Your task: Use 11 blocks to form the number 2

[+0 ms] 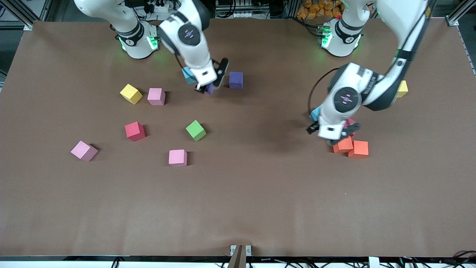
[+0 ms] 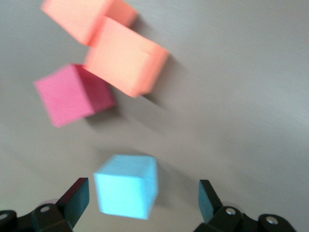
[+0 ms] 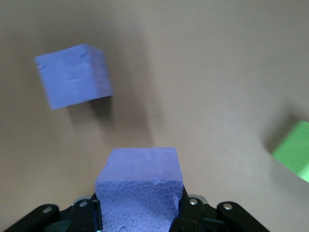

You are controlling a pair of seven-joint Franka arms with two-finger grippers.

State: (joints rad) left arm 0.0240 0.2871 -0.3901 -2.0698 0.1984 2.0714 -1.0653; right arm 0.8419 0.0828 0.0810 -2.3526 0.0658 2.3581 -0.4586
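Only the wrist views show it: right claw (image 3: 140, 212) clamps a purple block (image 3: 140, 186); left claw (image 2: 145, 203), spread wide, straddles a light blue block (image 2: 127, 186).

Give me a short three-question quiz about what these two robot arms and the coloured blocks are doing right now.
1. True or false: the right gripper has its jaws shut on a purple block.
2. What colour is the block lying between the open jaws of the left gripper?
A. green
B. light blue
C. yellow
3. Fill in: next to the two orange blocks by the left gripper sits a ____ block.

Key:
1. True; a second purple block rests on the table beside it.
2. B
3. red
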